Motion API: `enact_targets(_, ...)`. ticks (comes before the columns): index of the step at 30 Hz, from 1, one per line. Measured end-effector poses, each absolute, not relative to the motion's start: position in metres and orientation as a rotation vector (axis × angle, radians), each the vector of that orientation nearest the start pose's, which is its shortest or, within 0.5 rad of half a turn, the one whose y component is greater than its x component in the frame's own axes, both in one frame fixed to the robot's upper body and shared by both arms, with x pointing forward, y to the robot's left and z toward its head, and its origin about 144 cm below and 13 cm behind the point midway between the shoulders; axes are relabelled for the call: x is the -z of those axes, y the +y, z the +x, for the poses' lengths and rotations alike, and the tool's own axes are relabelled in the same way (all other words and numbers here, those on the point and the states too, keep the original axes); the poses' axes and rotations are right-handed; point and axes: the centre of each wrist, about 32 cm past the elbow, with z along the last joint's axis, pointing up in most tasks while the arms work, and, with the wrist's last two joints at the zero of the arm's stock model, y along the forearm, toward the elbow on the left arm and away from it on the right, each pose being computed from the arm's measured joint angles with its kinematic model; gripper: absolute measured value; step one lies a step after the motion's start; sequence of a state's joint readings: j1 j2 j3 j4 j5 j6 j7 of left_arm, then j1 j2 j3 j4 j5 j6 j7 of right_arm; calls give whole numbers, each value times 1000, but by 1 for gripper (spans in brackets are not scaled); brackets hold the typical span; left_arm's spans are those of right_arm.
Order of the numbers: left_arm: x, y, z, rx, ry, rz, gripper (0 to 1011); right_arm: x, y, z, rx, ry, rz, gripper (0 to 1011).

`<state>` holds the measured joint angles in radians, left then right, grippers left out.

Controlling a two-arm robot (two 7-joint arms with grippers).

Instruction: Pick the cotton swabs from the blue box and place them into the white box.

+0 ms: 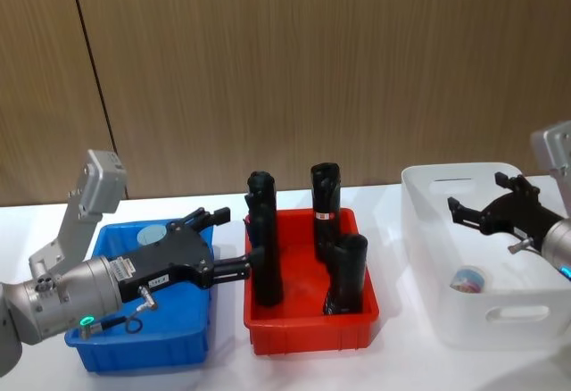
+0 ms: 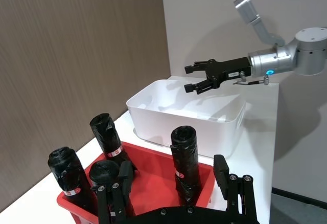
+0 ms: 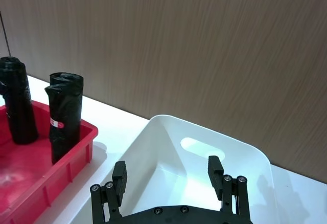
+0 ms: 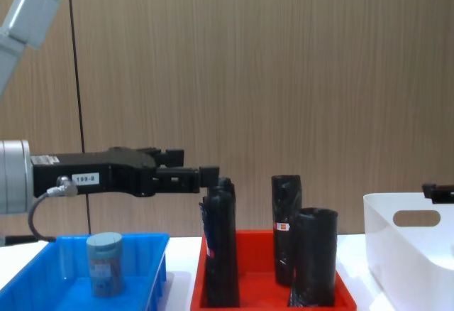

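one cotton swabs tub (image 1: pixel 468 278) lay in the white box (image 1: pixel 500 324) on the right, and a second tub (image 4: pixel 104 263) stood in the blue box (image 1: pixel 134 355) on the left, so i judged the job half done. my left end effector (image 1: pixel 235 240) hung over the blue box's right edge and my right end effector (image 1: pixel 475 192) over the white box, both wide open and empty.

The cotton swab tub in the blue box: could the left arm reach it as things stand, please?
Probably yes: the left hand hovers open and empty over the blue box, and nothing covers the upright tub.
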<state>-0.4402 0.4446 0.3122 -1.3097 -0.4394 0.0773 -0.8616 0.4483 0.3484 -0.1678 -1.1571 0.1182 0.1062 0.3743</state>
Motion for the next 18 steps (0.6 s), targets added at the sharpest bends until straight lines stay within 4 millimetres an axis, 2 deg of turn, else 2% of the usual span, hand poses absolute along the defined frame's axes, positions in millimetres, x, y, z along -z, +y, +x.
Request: enact_targets(18,-1213,275,551,-703,-84,112,1004,-1182,-293,533,1206,-101,-195,1002)
